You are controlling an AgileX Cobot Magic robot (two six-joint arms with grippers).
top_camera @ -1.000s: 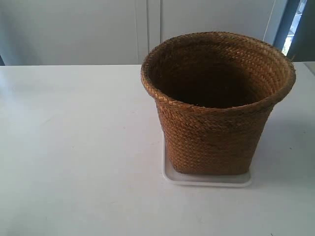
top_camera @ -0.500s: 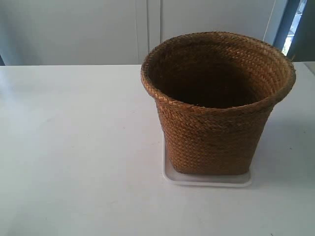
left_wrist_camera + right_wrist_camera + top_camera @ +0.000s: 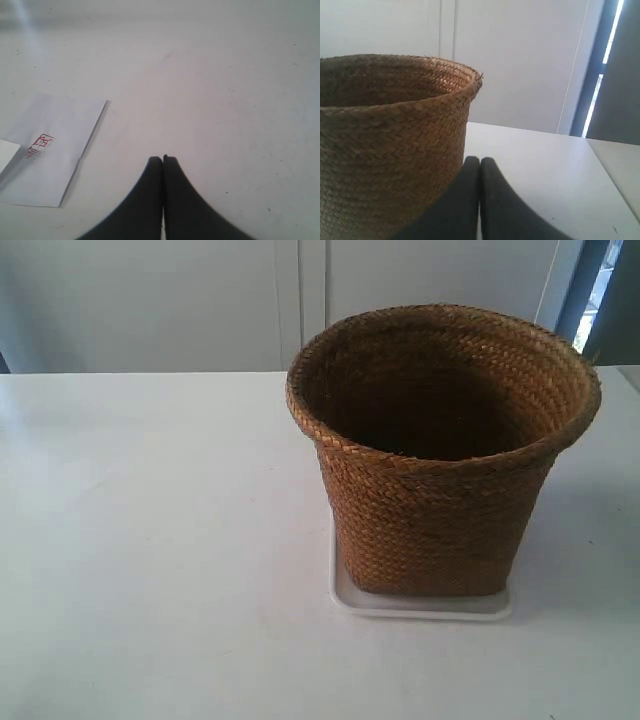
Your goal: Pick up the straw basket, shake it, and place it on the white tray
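The brown woven straw basket (image 3: pixel 440 455) stands upright on the white tray (image 3: pixel 420 606), whose rim shows under its base at the front and left. Neither arm appears in the exterior view. In the right wrist view the straw basket (image 3: pixel 390 145) fills one side, and my right gripper (image 3: pixel 480 160) is shut and empty, its black fingers beside the basket's wall. Whether they touch the wall I cannot tell. My left gripper (image 3: pixel 163 158) is shut with nothing in it, low over the bare white table, away from the basket.
A white sheet of paper with a red stamp (image 3: pixel 50 150) lies flat on the table (image 3: pixel 150 540) near my left gripper. White cabinet doors (image 3: pixel 300 300) stand behind the table. A dark window frame (image 3: pixel 597 70) is at the far side.
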